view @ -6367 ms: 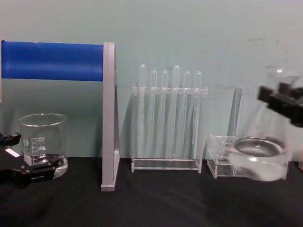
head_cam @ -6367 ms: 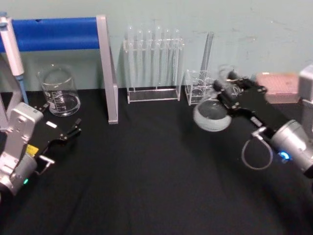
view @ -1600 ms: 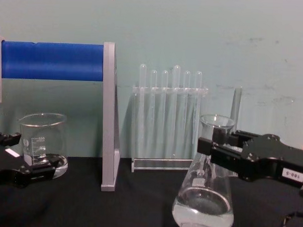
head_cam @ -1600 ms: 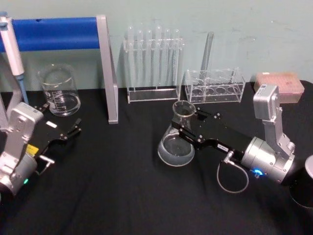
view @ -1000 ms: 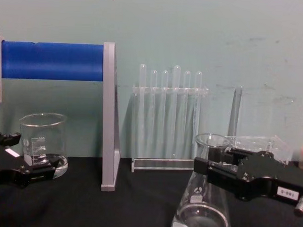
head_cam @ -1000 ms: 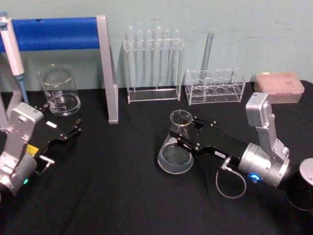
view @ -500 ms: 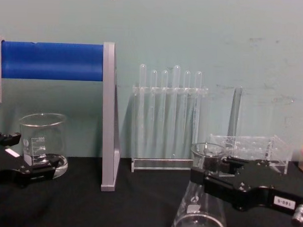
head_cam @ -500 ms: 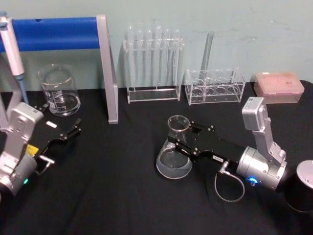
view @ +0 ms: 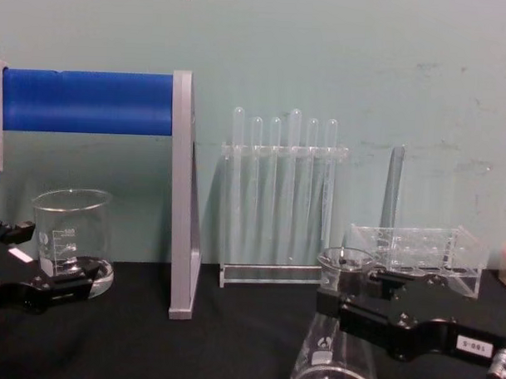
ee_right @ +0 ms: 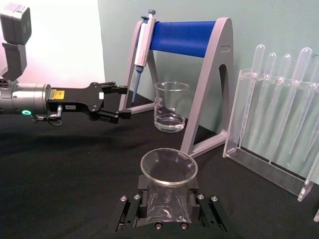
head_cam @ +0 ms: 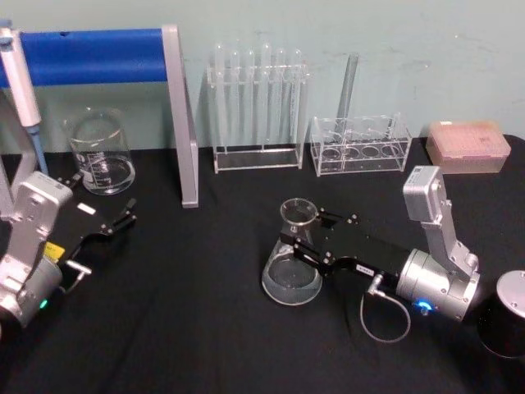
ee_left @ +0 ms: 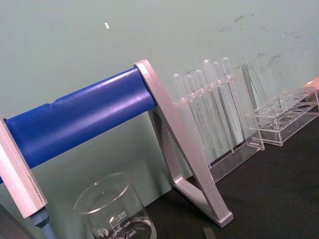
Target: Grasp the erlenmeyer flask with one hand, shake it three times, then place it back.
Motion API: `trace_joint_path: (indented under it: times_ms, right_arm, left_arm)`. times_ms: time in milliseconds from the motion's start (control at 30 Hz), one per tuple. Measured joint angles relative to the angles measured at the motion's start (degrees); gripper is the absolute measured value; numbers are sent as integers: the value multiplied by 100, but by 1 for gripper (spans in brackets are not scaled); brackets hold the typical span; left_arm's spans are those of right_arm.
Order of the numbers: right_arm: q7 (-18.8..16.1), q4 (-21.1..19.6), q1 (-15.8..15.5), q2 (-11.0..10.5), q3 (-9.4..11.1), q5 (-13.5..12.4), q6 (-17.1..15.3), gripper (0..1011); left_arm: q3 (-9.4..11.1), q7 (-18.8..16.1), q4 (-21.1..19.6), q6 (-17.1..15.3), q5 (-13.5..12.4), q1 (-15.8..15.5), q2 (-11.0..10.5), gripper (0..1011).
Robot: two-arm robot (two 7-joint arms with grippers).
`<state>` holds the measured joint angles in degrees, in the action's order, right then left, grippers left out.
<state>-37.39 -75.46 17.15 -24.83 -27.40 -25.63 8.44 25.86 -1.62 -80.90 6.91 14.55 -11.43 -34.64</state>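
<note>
- Fingers [head_cam: 326, 218] of the right gripper [head_cam: 300, 235] clamp the neck of the erlenmeyer flask [head_cam: 290, 277].
- The flask stands upright near the middle of the black table [head_cam: 205, 328], at 5 o'clock from the tall test-tube rack [head_cam: 256, 156].
- The left gripper [head_cam: 125, 215], fingers apart, is at the flask's 9 o'clock, well apart.

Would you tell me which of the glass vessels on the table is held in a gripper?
The conical flask: the right gripper clamps its neck, while the cylindrical beaker stands free near the open left gripper.
</note>
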Motion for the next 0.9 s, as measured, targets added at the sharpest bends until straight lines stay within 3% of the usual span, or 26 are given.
trace_joint_path:
  times_ms: [900]
  right_arm:
    - [52,-30,-13,-8,-2,11,-48,449]
  left_arm:
    - [0,0,0,0,0,0,0,1001]
